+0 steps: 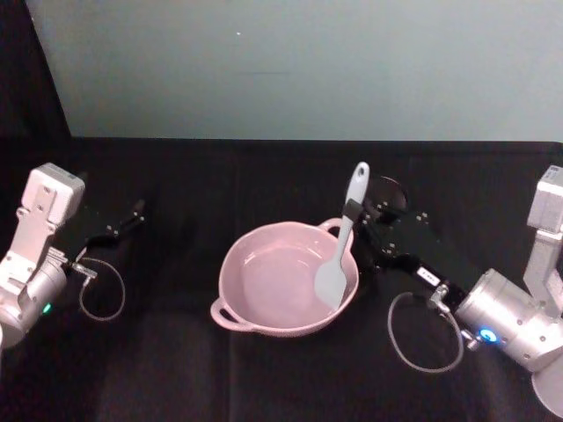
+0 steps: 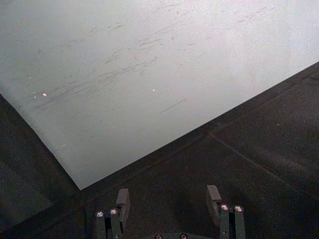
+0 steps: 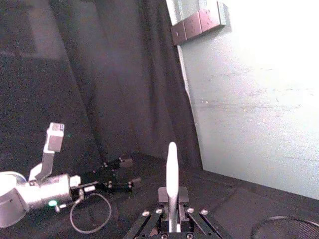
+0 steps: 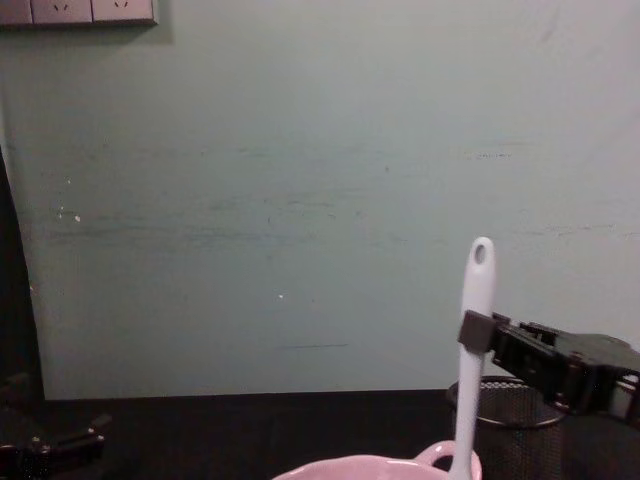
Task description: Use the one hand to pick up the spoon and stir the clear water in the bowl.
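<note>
The pale pink bowl (image 1: 273, 327) sits mid-table with clear water in it. The white spoon (image 1: 334, 274) stands tilted, its blade down inside the bowl's right side and its holed handle end pointing up. My right gripper (image 1: 351, 212) reaches in from the right and is shut on the spoon's handle, about a third of the way down from its top. The chest view shows the spoon (image 4: 474, 330) rising above the bowl rim (image 4: 370, 468) in the right gripper (image 4: 478, 333). The left gripper (image 1: 134, 214) is parked far left; its fingers (image 2: 123, 201) stand open and empty.
A black wire-mesh cup (image 1: 392, 195) stands just behind the right gripper, close to the bowl's far right rim, and appears as the mesh cup (image 4: 520, 420) in the chest view. A pale wall runs along the table's back edge. Cable loops hang from both wrists.
</note>
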You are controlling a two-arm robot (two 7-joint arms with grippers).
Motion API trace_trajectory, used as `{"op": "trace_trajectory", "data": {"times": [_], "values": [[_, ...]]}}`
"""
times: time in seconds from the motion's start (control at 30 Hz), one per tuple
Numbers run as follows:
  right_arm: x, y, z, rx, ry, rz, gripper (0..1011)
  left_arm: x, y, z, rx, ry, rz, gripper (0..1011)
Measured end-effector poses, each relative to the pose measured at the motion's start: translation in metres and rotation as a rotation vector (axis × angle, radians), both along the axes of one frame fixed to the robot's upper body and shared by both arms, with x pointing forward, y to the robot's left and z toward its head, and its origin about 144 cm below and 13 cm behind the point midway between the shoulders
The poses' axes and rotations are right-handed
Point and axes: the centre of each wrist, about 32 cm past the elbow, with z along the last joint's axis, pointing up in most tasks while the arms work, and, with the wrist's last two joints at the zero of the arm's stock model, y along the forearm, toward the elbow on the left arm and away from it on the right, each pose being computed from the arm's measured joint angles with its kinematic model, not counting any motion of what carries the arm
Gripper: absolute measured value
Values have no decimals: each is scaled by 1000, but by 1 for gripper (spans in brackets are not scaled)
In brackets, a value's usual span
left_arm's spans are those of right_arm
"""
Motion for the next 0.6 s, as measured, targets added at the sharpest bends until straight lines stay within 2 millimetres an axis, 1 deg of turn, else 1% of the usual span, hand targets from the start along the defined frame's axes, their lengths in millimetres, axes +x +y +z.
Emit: {"op": "trace_trajectory", "data": {"times": [0.13, 0.27, 0.47, 0.6], "values": [[-4, -9, 2, -26, 10, -6, 111, 0, 0, 0, 0, 0, 0, 1011], [-6, -13, 3, -32, 17, -7, 111, 0, 0, 0, 0, 0, 0, 1011], [-4, -12, 4, -16, 22, -16, 111, 0, 0, 0, 0, 0, 0, 1011], [0, -8, 9, 23, 21, -34, 110, 0, 0, 0, 0, 0, 0, 1011]]}}
